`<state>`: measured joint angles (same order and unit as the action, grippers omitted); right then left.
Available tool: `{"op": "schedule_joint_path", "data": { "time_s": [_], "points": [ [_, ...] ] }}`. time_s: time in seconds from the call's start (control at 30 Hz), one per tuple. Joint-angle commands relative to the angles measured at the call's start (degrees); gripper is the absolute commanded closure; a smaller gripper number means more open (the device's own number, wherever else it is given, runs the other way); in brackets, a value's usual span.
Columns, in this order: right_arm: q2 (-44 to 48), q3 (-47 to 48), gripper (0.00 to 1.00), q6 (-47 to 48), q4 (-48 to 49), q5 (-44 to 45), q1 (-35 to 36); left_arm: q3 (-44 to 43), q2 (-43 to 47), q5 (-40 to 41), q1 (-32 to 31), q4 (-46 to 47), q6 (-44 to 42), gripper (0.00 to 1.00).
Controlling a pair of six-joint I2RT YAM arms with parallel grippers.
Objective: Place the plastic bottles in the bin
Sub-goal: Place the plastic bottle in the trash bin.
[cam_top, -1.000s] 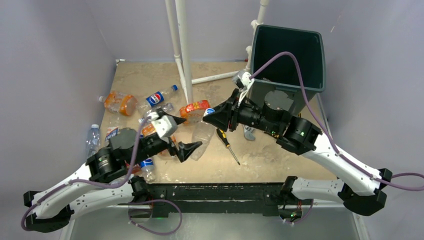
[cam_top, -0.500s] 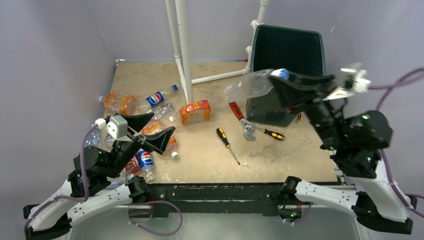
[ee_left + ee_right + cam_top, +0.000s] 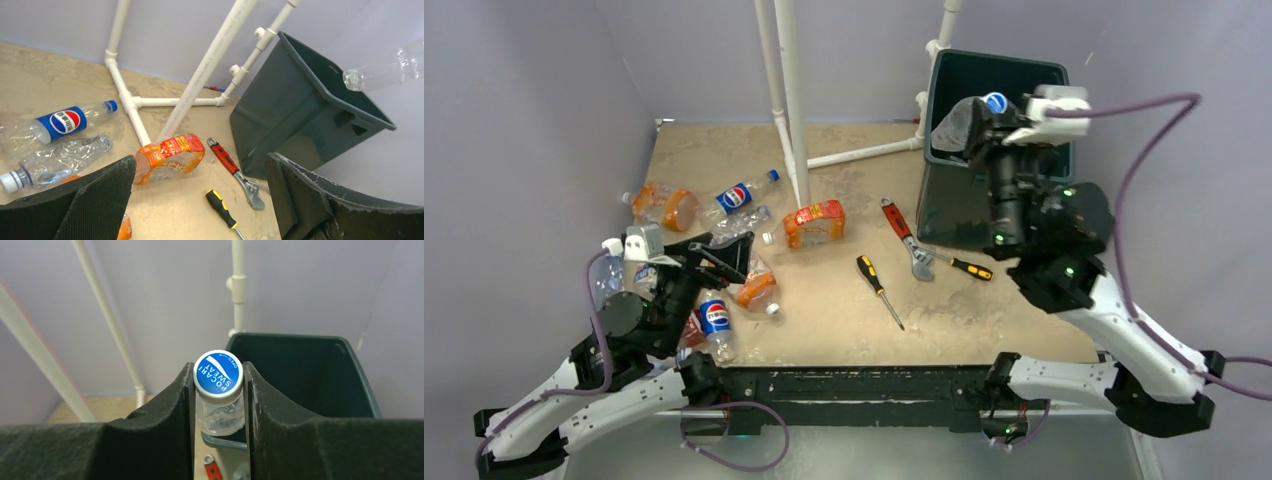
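Note:
A clear plastic bottle (image 3: 954, 125) with a blue cap (image 3: 218, 371) is pinched at the neck by my right gripper (image 3: 984, 115), shut on it, and hangs over the open top of the dark green bin (image 3: 1024, 75). The left wrist view catches this bottle (image 3: 385, 72) above the bin rim (image 3: 350, 85). My left gripper (image 3: 742, 258) stands wide open and holds nothing, above a heap of bottles at the left. Loose on the table lie a Pepsi bottle (image 3: 742, 194), an orange-labelled bottle (image 3: 815, 223), an orange-tinted one (image 3: 667, 205) and another Pepsi bottle (image 3: 715, 322).
A red-handled wrench (image 3: 906, 240) and one yellow-and-black screwdriver (image 3: 879, 287) (image 3: 969, 268) lie mid-table, left of the bin, with another screwdriver just in front of it. White pipes (image 3: 789, 100) rise from the table's back centre. Purple walls close in the sides.
My right arm has carried the clear bottle up and right, from the bin's left side to over its opening. The left gripper drew back slightly toward the bottle heap, still open.

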<state>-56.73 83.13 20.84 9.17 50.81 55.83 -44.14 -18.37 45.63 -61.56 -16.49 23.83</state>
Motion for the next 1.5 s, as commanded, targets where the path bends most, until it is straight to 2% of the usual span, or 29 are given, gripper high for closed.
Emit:
{"op": "schedule_joint_path", "data": {
  "time_s": [0.0, 0.1, 0.2, 0.33, 0.4, 0.47, 0.6, 0.77, 0.9, 1.13, 1.27, 1.3, 1.37, 1.43, 1.47],
  "points": [
    [-4.10, 4.01, 1.00, 7.42, 7.55, 7.79, -1.90, 0.28, -1.09, 4.99, -0.06, -0.77, 5.68, 0.01],
    [-7.73, 9.89, 1.00, -3.55, -4.58, 2.47, -9.76, 0.76, -2.19, 4.76, -0.06, -0.76, 6.55, 0.01],
    [-10.55, 12.96, 1.00, -9.83, -9.28, -0.03, -14.13, 0.93, -3.54, 3.96, -0.06, -1.26, 7.62, 0.00],
    [-13.34, 17.12, 1.00, -25.03, -20.12, -8.44, -23.51, 1.86, -5.24, 2.42, -0.10, -1.35, 9.96, 0.01],
    [-12.01, 14.30, 1.00, -31.37, -19.16, -8.95, -26.12, 2.90, -5.88, 1.32, -0.05, -1.00, 12.44, 0.01],
    [-9.14, 7.40, 1.00, -31.87, -13.41, -7.25, -26.13, 3.79, -6.42, 0.39, -0.10, -0.59, 15.01, 0.01],
    [-9.06, 4.01, 1.00, -33.87, -12.46, -5.19, -27.84, 4.24, -6.49, 0.31, -0.07, -1.86, 17.38, 0.01],
    [-9.32, 1.55, 1.00, -40.11, -14.75, -12.70, -33.99, 4.22, -4.52, 1.49, -0.05, -5.02, 19.55, 0.01],
    [-10.60, -1.43, 1.00, -41.62, -14.69, -13.69, -35.01, 2.34, -3.23, 3.16, -0.10, -8.73, 22.47, 0.01],
    [-13.96, -5.54, 1.00, -44.05, -16.84, -18.90, -36.50, -4.07, -3.16, 12.09, -0.06, -18.46, 25.22, 0.01],
    [-14.08, -10.18, 1.00, -44.86, -15.90, -19.66, -36.59, -4.56, -3.01, 13.11, -0.06, -20.93, 26.84, 0.01],
    [-13.69, -11.02, 0.94, -44.67, -14.83, -20.28, -36.63, -4.23, -2.91, 13.04, -0.10, -20.90, 27.13, 0.01],
    [-13.50, -11.24, 0.76, -44.25, -14.51, -21.37, -36.60, -3.44, -2.86, 13.06, -0.12, -20.90, 27.63, 0.01],
    [-13.39, -11.08, 0.53, -43.82, -15.12, -22.27, -36.59, -2.80, -3.13, 13.01, -0.06, -20.98, 28.11, 0.01],
    [-13.14, -11.11, 0.45, -43.66, -15.30, -22.59, -36.59, -2.63, -3.28, 13.03, -0.05, -21.11, 28.39, 0.01]
  ]
}}
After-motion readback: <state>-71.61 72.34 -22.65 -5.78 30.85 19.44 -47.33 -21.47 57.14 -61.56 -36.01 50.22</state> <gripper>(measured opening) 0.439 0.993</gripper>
